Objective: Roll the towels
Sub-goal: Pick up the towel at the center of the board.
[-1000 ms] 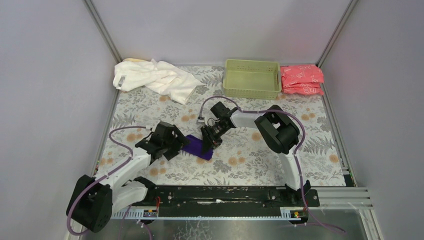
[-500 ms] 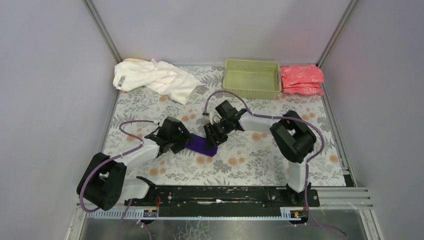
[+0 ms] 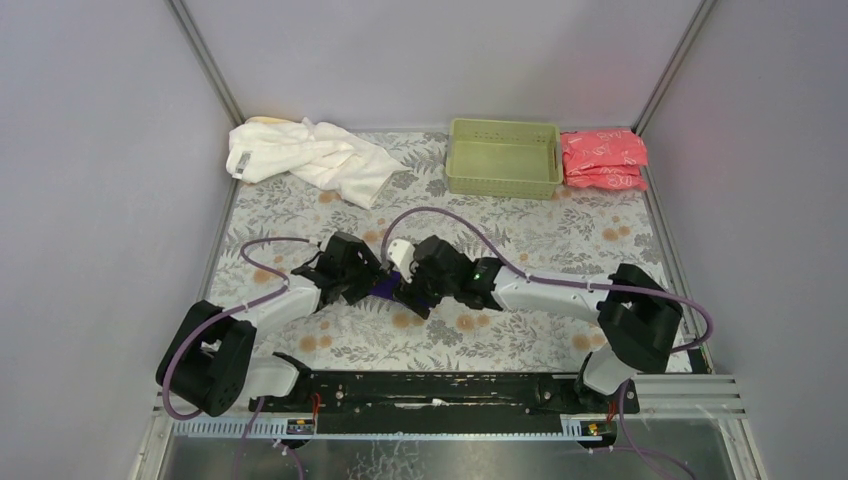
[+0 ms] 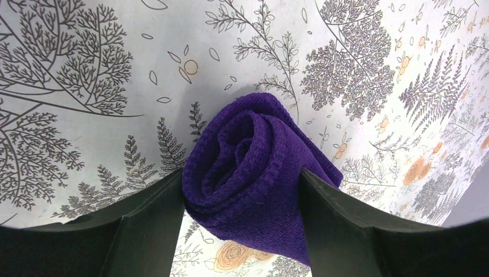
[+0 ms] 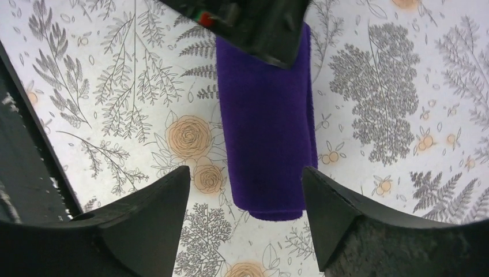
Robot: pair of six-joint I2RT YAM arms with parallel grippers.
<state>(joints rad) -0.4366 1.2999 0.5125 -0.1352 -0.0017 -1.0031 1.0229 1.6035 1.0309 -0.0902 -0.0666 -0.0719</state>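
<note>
White towel (image 3: 310, 158): far left corner, loose and crumpled, not rolled; well apart from both pincers.
Yellow towel (image 3: 262, 121): I see only a pale sliver behind the white one, touching it; the rest is hidden.
Left pincer (image 4: 242, 173): still open but closing on the purple towel, one finger at each flank of the roll at its left end.
Purple towel (image 4: 248, 133): mid-table on the near side, wound into a roll; its spiral end faces my left wrist camera.
Long axis: it runs left to right, from one pincer to the other.
Right pincer (image 5: 245, 172): wide, held above the roll's right end, touching nothing that I can see.
Turning relation: the unrolled towels lie back and left of both pincers; I judge the left arm the nearer.
Basket (image 3: 503, 157): far edge, right of centre.
Packets (image 3: 603, 158): far right corner, just beside the basket, stacked.
Count: three towels, one rolled, two not; two pincers; one basket; packets too overlapped for me to number.
</note>
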